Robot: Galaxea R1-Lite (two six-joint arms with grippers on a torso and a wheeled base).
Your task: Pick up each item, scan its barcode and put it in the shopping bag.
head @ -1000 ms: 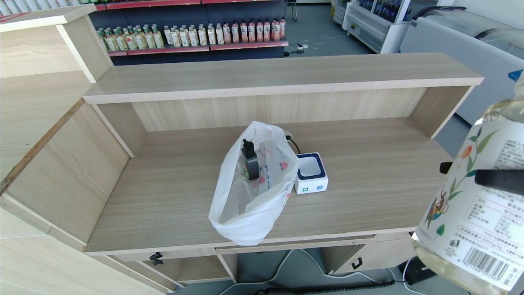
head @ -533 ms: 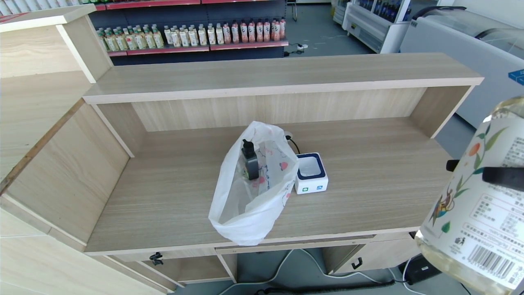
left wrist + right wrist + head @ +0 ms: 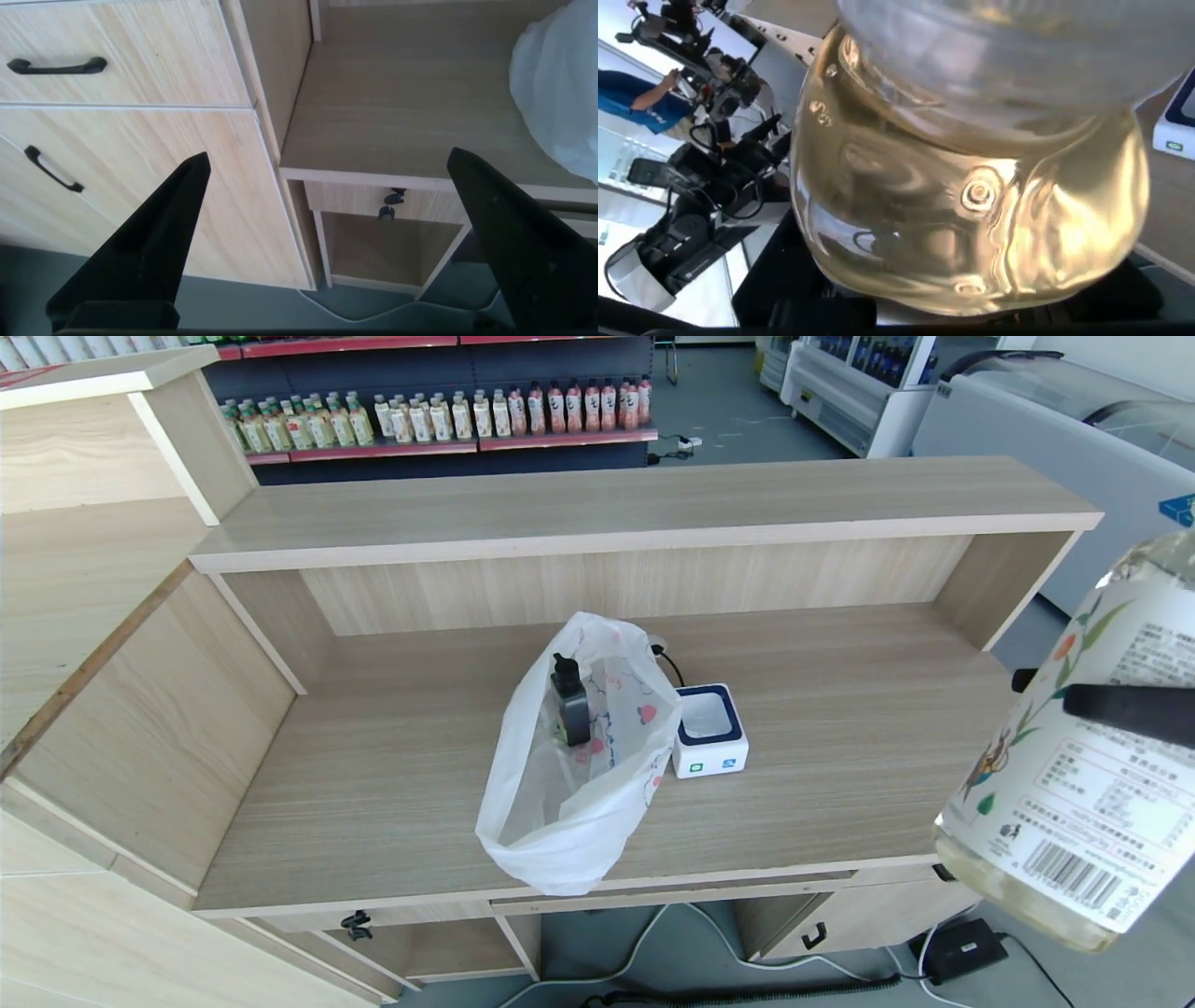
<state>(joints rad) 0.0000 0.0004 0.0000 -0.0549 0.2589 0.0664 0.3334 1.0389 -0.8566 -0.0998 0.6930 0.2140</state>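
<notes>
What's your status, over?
Left gripper open, low by the counter's left front. Right gripper shut on bottle, aloft off the counter's right end. Scanner beside bag; bare counter between scanner and bottle.

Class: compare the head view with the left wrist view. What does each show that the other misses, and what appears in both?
Head view only: the scanner, the clear bottle held up at the right, the dark bottle inside the bag, and the drink shelves behind.
Left wrist view only: the open left gripper and the drawers with black handles.
Both: the white bag and the wooden counter.
</notes>
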